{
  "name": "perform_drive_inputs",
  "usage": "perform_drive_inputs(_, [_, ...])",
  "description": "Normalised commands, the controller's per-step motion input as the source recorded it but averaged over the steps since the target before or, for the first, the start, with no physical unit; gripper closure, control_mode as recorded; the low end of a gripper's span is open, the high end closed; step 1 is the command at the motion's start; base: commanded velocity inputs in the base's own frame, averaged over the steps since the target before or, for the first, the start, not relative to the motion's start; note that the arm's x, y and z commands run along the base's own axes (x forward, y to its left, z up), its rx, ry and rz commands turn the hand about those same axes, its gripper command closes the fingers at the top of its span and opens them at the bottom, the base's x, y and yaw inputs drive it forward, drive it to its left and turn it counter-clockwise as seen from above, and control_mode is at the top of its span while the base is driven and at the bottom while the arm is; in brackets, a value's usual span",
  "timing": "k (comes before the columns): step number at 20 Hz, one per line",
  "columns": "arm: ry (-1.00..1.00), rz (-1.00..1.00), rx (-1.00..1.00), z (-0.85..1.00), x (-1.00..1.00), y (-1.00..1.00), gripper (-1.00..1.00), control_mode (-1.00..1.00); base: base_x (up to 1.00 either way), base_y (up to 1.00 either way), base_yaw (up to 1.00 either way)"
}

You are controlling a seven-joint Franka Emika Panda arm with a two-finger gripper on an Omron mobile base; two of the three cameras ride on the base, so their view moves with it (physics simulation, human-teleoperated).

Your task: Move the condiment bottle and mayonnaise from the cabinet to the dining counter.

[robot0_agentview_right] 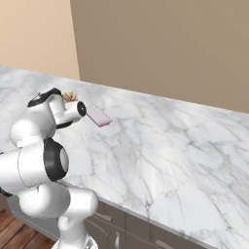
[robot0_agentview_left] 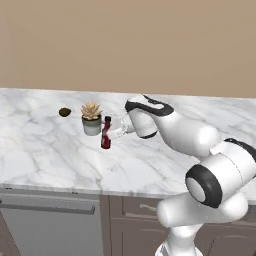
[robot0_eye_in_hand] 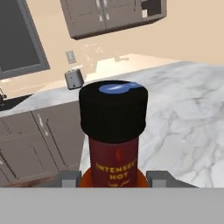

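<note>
Right now my gripper pinches the condiment bottle, upright on the dining counter just beside the potted succulent.

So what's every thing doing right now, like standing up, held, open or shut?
Condiment bottle: upright, black cap on, gripped low at its body above the dining counter.
Claw: shut on the bottle.
Potted succulent: upright on the counter, beside the bottle.
Cabinet: one door open at its right end.
</note>
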Motion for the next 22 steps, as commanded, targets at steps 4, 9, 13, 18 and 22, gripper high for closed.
perform_drive_inputs(4, [0.00, 0.07, 0.00, -0.63, 0.88, 0.45, 1.00, -1.00, 0.00, 0.00, 0.00])
perform_drive_inputs(9, [0.00, 0.04, 0.00, -0.53, 0.79, 0.38, 1.00, -1.00, 0.00, 0.00, 0.00])
perform_drive_inputs(13, [0.00, 0.03, 0.00, -0.48, 0.68, 0.24, 1.00, -1.00, 0.00, 0.00, 0.00])
perform_drive_inputs(18, [0.00, 0.02, 0.00, -0.46, 0.50, 0.19, 1.00, -1.00, 0.00, 0.00, 0.00])
perform_drive_inputs(22, [0.00, 0.00, 0.00, -0.37, 0.38, 0.23, 1.00, -1.00, 0.00, 0.00, 0.00])
